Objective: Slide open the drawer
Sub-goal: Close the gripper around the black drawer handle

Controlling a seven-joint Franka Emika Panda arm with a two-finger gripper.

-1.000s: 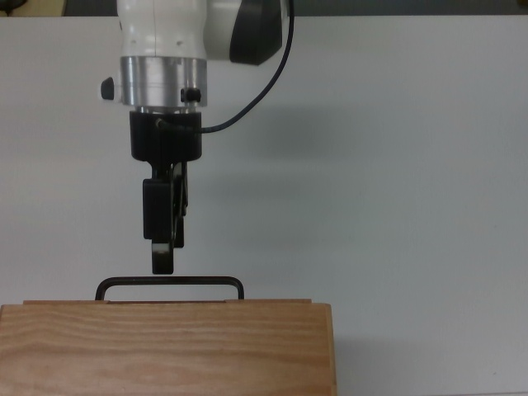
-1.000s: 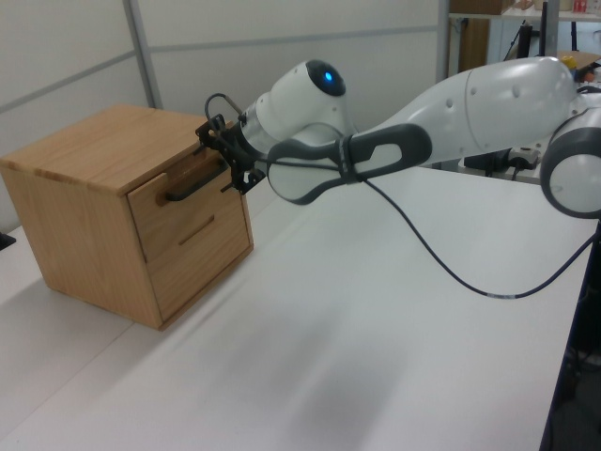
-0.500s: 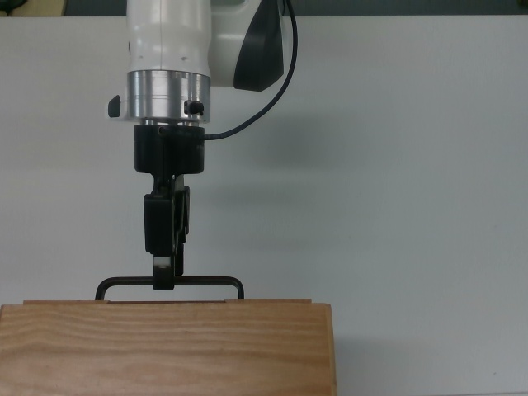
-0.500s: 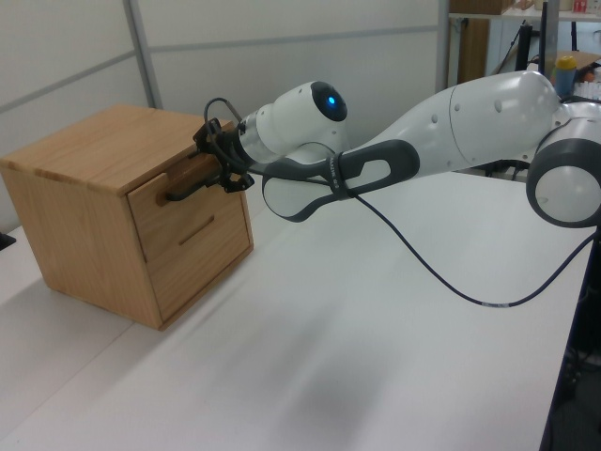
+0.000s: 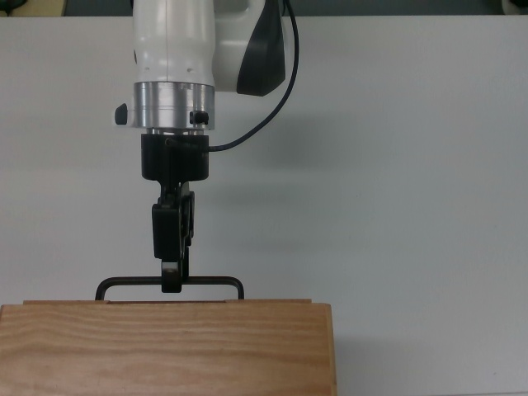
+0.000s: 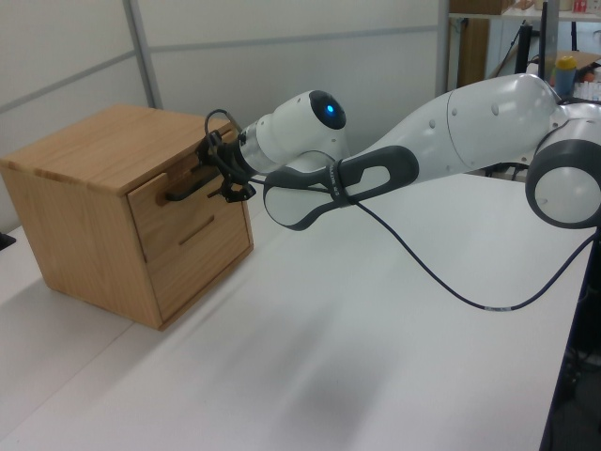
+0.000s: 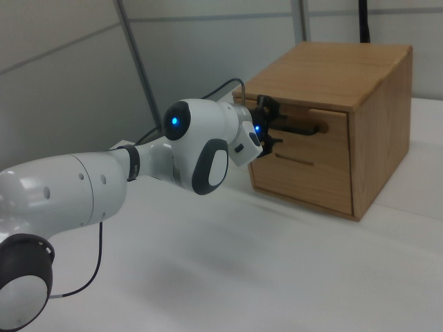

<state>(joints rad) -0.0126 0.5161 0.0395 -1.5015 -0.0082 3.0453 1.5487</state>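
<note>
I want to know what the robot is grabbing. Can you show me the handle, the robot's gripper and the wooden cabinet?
handle (image 5: 214,280): top view, right stretch of the black bar.
gripper (image 5: 171,285): top view, fingertips at the bar.
wooden cabinet (image 6: 89,150): left view, top panel.

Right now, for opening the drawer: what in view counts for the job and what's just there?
For the job:
- drawer, upper one, front flush with the cabinet
- handle, black bar
- gripper, tips at the bar

Just there:
- cabinet, wooden box around the drawer
- lower drawer front
- table, white
- cable, black, hanging off the arm
</note>
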